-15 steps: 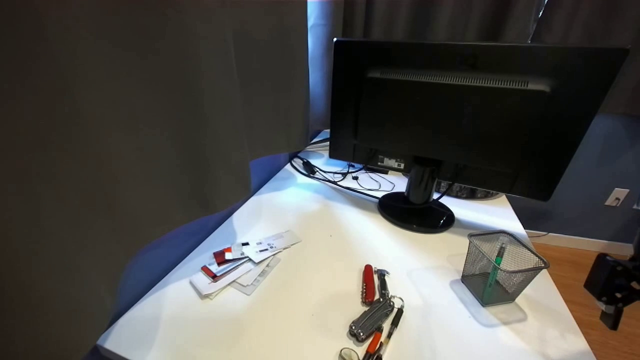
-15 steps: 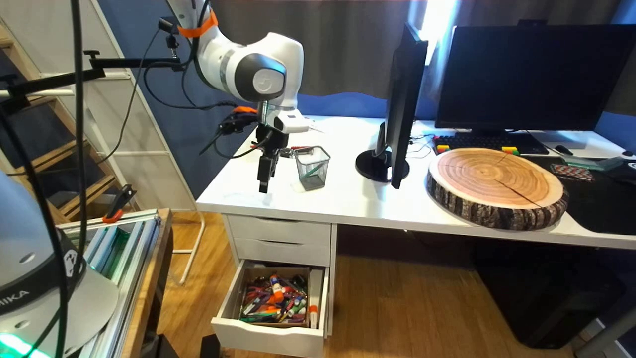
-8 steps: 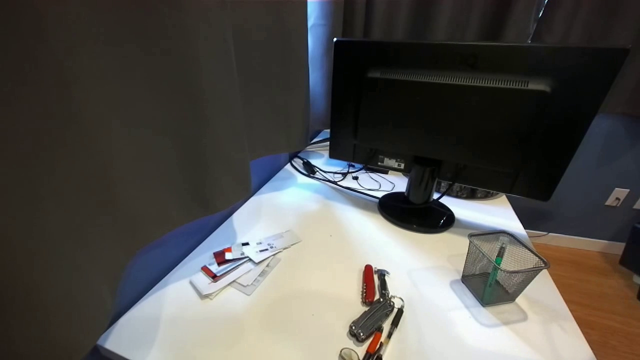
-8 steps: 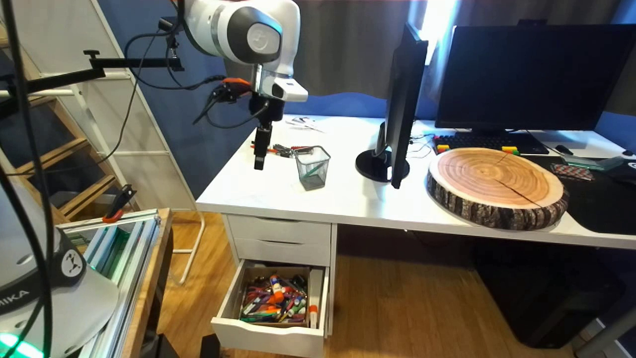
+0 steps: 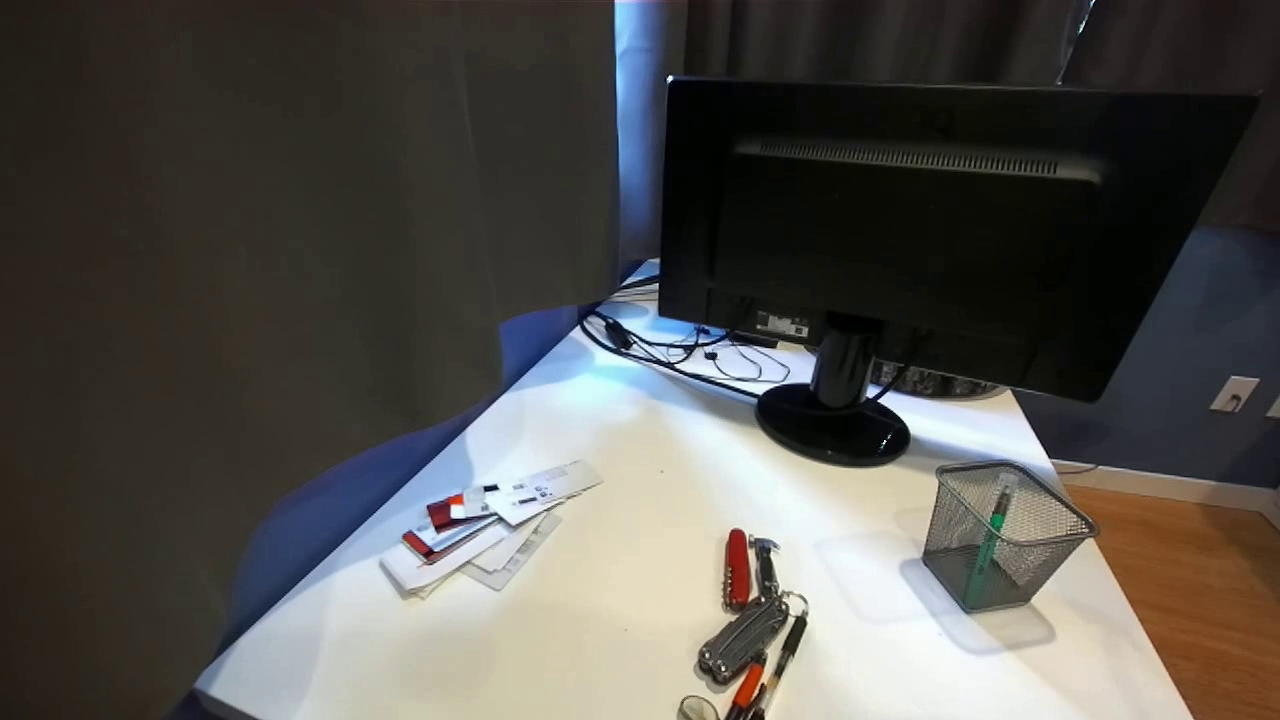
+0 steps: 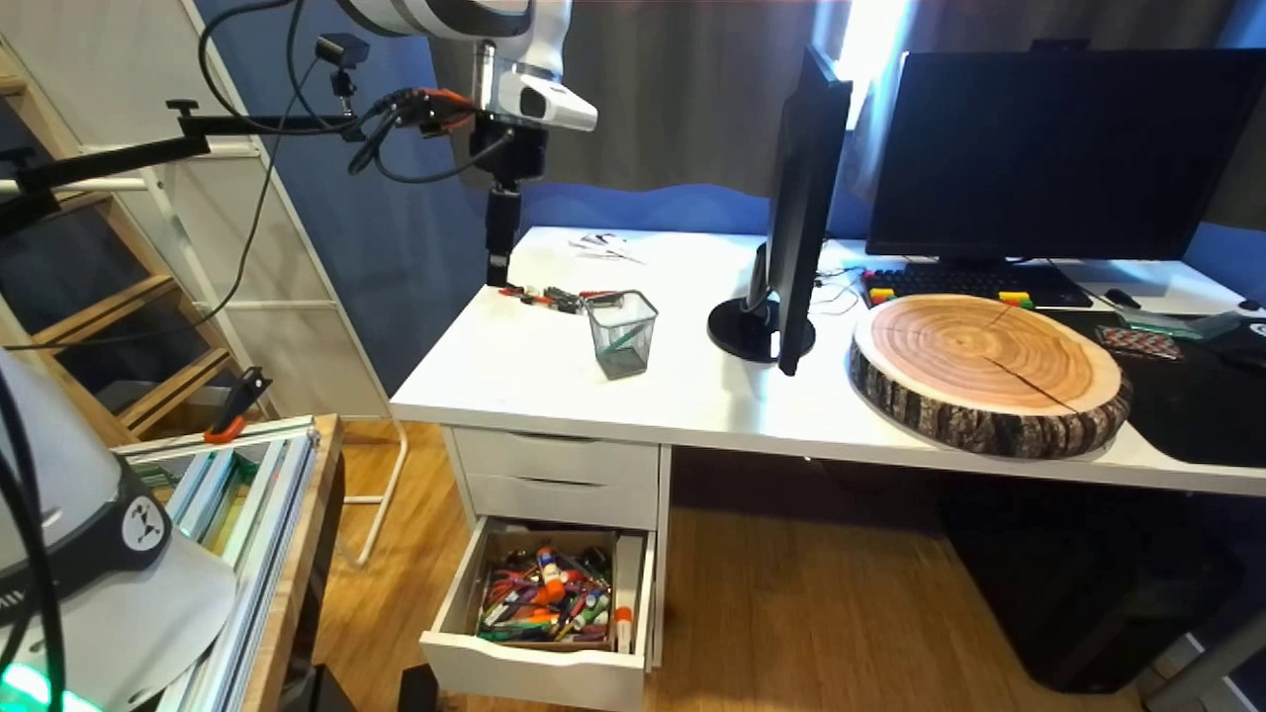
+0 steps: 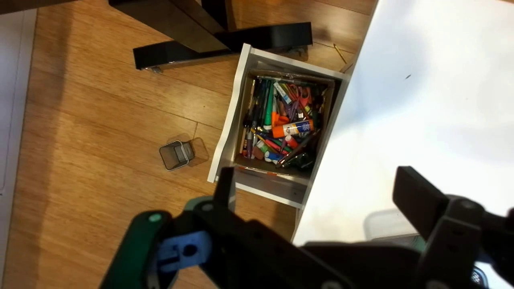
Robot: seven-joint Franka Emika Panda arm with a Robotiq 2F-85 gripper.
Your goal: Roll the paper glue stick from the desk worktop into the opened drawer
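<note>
A glue stick [image 7: 293, 128] with an orange end and a white-and-blue label lies on top of pens in a cardboard box inside the opened drawer [image 7: 229, 112]. It also shows in an exterior view [image 6: 549, 569]. No glue stick shows on the desk worktop [image 5: 620, 640]. A white piece with an orange-red part [image 6: 623, 623] shows in the drawer, right of the box; I cannot tell what it is. My gripper [image 7: 317, 180] is open with nothing between its fingers. In an exterior view the gripper [image 6: 497, 272] hangs above the worktop's left side.
A mesh cup [image 5: 1005, 540] with a green pen stands on the worktop near a monitor [image 6: 801, 218]. A red pocket knife [image 5: 737, 570], multitool [image 5: 745, 640], pens and papers [image 5: 480, 530] lie there. A small bin [image 7: 174, 155] stands on the floor.
The gripper has risen from near the worktop's front edge and shifted slightly left in an exterior view. It has left the other side's picture. The drawer and its contents look unchanged.
</note>
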